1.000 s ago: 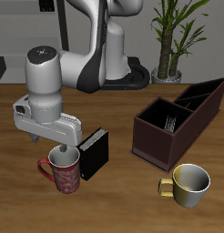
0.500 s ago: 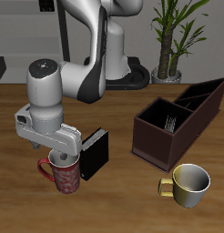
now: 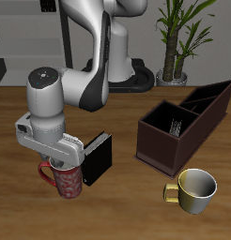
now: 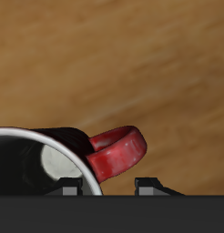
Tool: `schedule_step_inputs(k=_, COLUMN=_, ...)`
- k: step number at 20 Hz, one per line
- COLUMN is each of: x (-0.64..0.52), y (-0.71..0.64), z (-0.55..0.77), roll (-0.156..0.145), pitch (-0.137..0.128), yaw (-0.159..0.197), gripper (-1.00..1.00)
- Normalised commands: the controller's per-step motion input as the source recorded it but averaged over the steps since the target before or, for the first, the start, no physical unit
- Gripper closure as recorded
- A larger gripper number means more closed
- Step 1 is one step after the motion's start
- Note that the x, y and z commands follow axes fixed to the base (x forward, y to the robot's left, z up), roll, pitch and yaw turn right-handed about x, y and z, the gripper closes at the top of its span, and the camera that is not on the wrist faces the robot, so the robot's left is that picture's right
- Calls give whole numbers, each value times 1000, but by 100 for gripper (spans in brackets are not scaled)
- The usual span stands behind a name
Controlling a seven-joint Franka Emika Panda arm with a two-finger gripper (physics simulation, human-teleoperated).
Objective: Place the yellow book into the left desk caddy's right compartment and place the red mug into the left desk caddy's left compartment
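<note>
The arm hides the red mug's [image 3: 67, 181] rim and the jaws.

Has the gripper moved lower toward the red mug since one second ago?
Yes. The gripper has come down onto the red mug, judged against the unmoved black book.

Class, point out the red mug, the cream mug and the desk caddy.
red mug [image 4: 118, 153]: wrist view, on its handle.
cream mug [image 3: 198, 187]: exterior view, on its rim.
desk caddy [image 3: 160, 147]: exterior view, on its front wall.

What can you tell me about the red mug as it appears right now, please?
The red mug stands upright on the wooden table, beside the black book. Its body is red with mottled pink, glossy like ceramic, its inside white, with a red loop handle. The pincer is right over its rim; contact cannot be judged.
</note>
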Motion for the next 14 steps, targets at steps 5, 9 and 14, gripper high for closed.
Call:
schedule_step_inputs(k=5, x=-27, y=-17, z=-2, roll=-6, pitch=-6, yaw=-7, gripper=100)
schedule_step_inputs(k=9, x=-59, y=-54, z=161, roll=-8, pitch=-33, yaw=-1, gripper=100)
schedule_step_inputs(k=14, x=-92, y=-251, z=282, roll=-40, pitch=-45, yaw=3, gripper=100)
